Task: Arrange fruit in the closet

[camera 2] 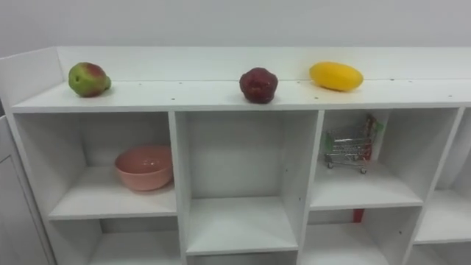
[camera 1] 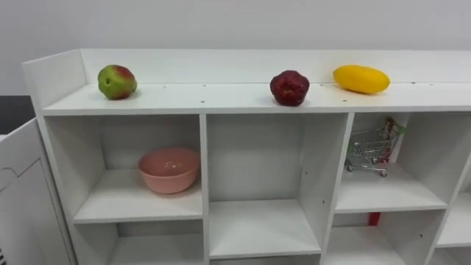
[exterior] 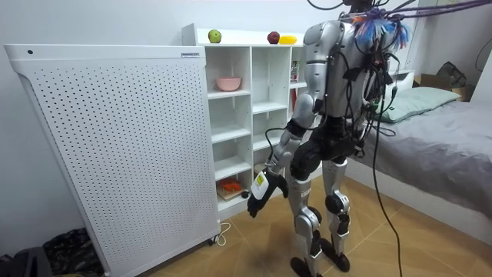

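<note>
Closest to the robot's eyes is the white closet, an open shelf unit with many square boxes. All the fruit sits on its top board, in a row and well apart. A green and red apple is near the left end. A dark red fruit is in the middle, close to the front edge. A long yellow fruit lies to its right, a bit further back.

Under the apple, in the top left box, a pink bowl stands the right way up. The middle box has nothing in it. In the next box to the right stands a tiny toy shopping cart.

In the room view, the robot stands upright facing the closet. Its left hand hangs low by its leg, with loose fingers and nothing in it. A big white panel with holes stands on the room view's left, and a bed is on the right.
</note>
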Motion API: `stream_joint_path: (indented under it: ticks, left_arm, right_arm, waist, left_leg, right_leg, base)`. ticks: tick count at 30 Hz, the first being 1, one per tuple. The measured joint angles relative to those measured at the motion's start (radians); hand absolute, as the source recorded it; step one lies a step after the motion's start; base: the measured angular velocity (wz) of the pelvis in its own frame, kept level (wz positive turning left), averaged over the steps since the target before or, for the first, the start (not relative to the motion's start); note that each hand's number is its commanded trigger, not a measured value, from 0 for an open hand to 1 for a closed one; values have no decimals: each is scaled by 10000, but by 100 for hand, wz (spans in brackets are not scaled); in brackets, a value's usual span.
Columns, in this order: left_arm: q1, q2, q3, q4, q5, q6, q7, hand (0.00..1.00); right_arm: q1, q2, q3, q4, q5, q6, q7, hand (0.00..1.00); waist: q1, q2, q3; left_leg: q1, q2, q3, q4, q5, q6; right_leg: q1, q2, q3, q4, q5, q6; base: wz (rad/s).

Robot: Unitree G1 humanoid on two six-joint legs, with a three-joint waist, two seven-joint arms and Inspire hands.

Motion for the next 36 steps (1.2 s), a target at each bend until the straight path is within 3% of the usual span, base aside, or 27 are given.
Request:
stream_joint_path:
  ticks: [3,5,7,19,23,26,31,36]
  left_arm:
    - [45,25,-44,0,-4,-80,245,0]
    - [52,30,-168,-26,3,-101,252,0]
    - [160,33,-290,-284,83,-99,260,0]
    - [265,43,-809,-805,78,-154,483,0]
    - [269,52,-964,-778,61,-246,483,0]
    - [231,52,-1149,-778,71,-505,480,0]
    - [220,53,-1181,-756,68,-645,472,0]
    - [205,51,-1312,-689,66,-744,419,0]
  right_arm:
    - [-221,0,66,-1008,-92,-278,-473,0]
    - [-288,4,173,-1807,-381,-314,-781,0]
    - [-286,12,498,-2867,-1112,-421,-1006,0]
    - [-332,-81,2029,-7080,-3838,-695,-1053,0]
    - [-902,-106,2030,-7548,-4585,-918,-1121,0]
    - [-1251,-161,2031,-8425,-4677,-1153,-1129,0]
    - [-1747,-427,2027,-9174,-4891,-1673,-1035,0]
    - [-1792,-424,2054,-9786,-5336,-1695,-1028,0]
  waist:
    - [36,-153,-20]
    - [48,-137,-63]
    - [68,-172,-49]
    - [371,12,-89]
    - [354,42,-72]
    - [348,81,-68]
    - [346,121,-47]
    - [378,143,-52]
  left_leg:
    - [-181,2,1,98,5,-5]
    - [-361,1,1,201,9,-5]
    - [-432,12,5,194,9,-5]
    - [-297,47,224,15,13,-10]
    - [-323,43,237,87,13,-9]
    - [-445,45,272,126,14,-7]
    - [-453,46,261,136,14,-7]
    - [-522,46,233,142,14,-7]
  right_leg:
    - [-143,-5,-23,9,-14,-8]
    - [-303,-9,-18,37,-10,-5]
    - [-316,1,-31,37,-5,-2]
    - [-368,21,188,98,7,-13]
    - [-453,16,152,134,8,-12]
    - [-533,15,205,182,10,-9]
    - [-529,17,198,182,12,-7]
    - [-581,9,67,200,11,-7]
  base:
    - [0]
    - [0]
    - [0]
    - [-6]
    - [-1]
    - [-3]
    - [0]
    - [0]
